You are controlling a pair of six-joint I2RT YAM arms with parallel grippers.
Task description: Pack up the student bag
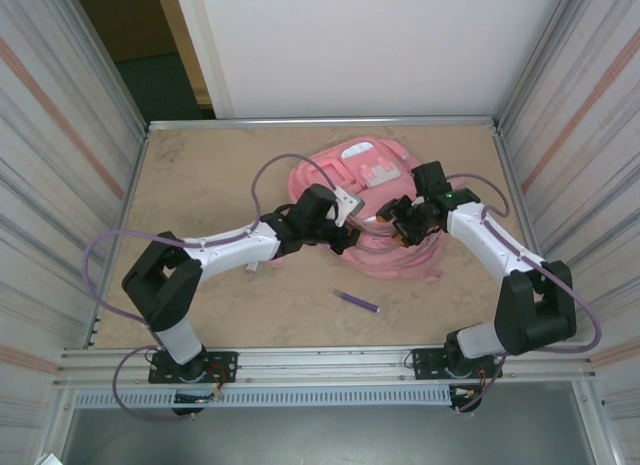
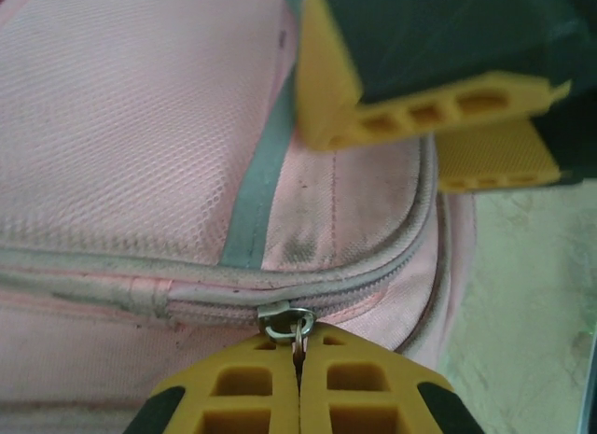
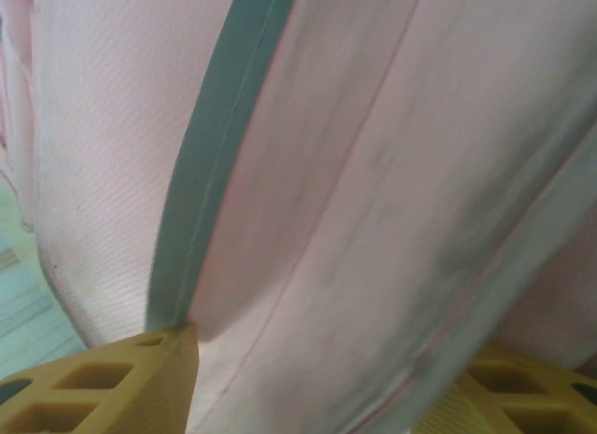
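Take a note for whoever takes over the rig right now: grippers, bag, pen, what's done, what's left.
Left gripper: shut on the zipper pull of the student bag.
Right gripper: open, fingers apart against the bag's pink fabric.
Bag lies mid-table; purple pen lies loose on the table, nearer the arms' bases.
Done: zipper pull gripped.
Left: probably open the pocket, put the pen in, zip up.

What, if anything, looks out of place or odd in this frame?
A purple pen lies loose on the table in front of the student bag, not packed, while the left hand pinches the zipper pull on a stretch of zip that looks closed. Grey smudges mark the bag's pink fabric near that zip.
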